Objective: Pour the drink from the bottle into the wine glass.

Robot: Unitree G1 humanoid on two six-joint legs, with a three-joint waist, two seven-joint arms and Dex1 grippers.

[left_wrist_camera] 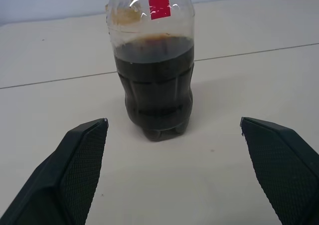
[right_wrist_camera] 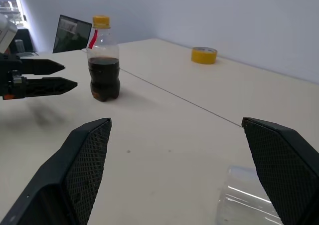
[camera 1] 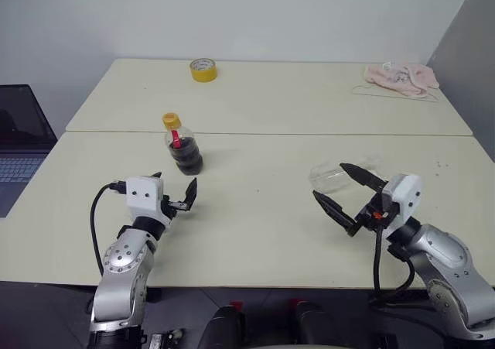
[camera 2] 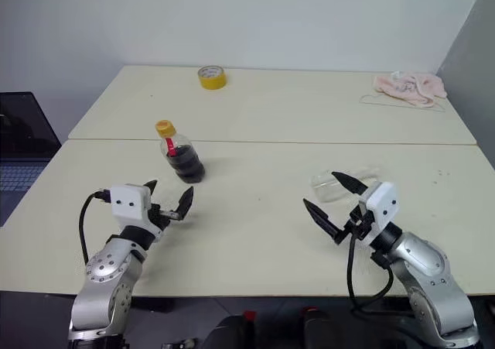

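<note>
Table (camera 1: 255, 233): cream, two joined tops. Bottle (camera 1: 182, 146): upright, yellow cap up, drink (left_wrist_camera: 154, 85) filling its lower half; just ahead of left gripper (camera 1: 176, 196), apart from it. Wine glass (camera 1: 334, 176): lying on its side, just beyond right gripper (camera 1: 346, 194). Both grippers: jaws spread wide, holding nothing.

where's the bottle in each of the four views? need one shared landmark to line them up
Left eye view: bottle left of centre, ahead of the left tool.
Right eye view: bottle left of centre, same spot on the table.
Left wrist view: bottle top centre, upright, cap cut off.
Right wrist view: bottle upper left, whole, yellow cap on.
Shared landmark: the table seam running just behind the bottle; it crosses the wrist views too.
</note>
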